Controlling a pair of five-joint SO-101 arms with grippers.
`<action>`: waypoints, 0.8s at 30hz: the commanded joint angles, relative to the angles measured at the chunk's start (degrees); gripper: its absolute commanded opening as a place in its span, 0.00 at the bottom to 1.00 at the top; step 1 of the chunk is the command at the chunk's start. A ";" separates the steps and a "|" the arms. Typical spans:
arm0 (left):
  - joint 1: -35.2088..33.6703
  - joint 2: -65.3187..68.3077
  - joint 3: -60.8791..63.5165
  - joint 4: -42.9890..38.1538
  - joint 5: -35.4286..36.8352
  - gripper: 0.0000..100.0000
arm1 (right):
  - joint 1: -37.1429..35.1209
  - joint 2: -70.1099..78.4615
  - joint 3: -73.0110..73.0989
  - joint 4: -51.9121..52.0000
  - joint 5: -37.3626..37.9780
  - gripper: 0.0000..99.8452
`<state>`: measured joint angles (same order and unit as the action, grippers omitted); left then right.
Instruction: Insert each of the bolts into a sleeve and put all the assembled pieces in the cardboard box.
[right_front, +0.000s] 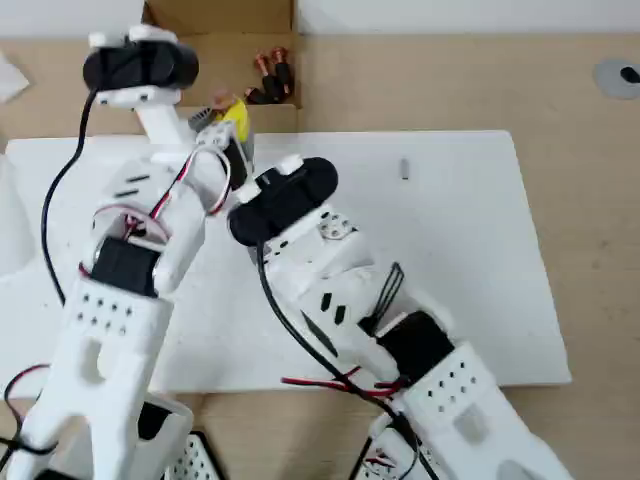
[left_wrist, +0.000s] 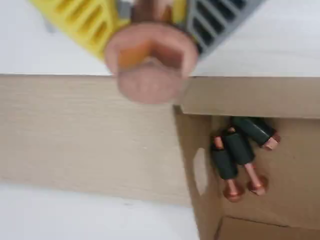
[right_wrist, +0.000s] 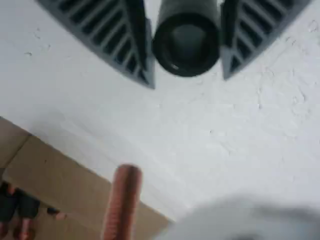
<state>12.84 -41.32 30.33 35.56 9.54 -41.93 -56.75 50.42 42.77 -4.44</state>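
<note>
Both arms reach forward with their wrists close together, each gripper clamped shut.

The left arm (right_front: 130, 270) stretches up from the near left, and its left gripper (left_wrist: 150, 17) pinches a bolt (left_wrist: 150, 60) between a yellow finger (left_wrist: 85, 20) and a grey one. The right arm (right_front: 400, 340) slants in from the near right, its wrist just beside the left arm's. The right gripper (right_wrist: 186, 30) squeezes a sleeve (right_wrist: 186, 42) between two grey fingers.

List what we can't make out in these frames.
Grey item on the mat, high view: too small to identify.
Pieces in the box, high view: small, overlapping; left arm covers part of the box; count unclear.
Bolt, right wrist view: blurred, cut off by the edge; alignment with the sleeve unclear.
Its shank, left wrist view: hidden behind its head.
</note>
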 joint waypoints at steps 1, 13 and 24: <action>0.88 -4.62 1.32 -1.58 0.62 0.00 | 0.75 2.68 -2.42 -1.85 -0.26 0.01; -10.73 -14.64 7.47 -1.58 0.53 0.00 | 1.54 21.05 0.22 -3.69 8.44 0.01; -23.56 -33.89 19.43 -1.49 0.53 0.00 | 4.97 35.47 -5.93 -3.69 8.70 0.01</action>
<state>-7.82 -70.95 49.14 35.56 9.98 -38.15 -22.37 48.75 39.60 3.56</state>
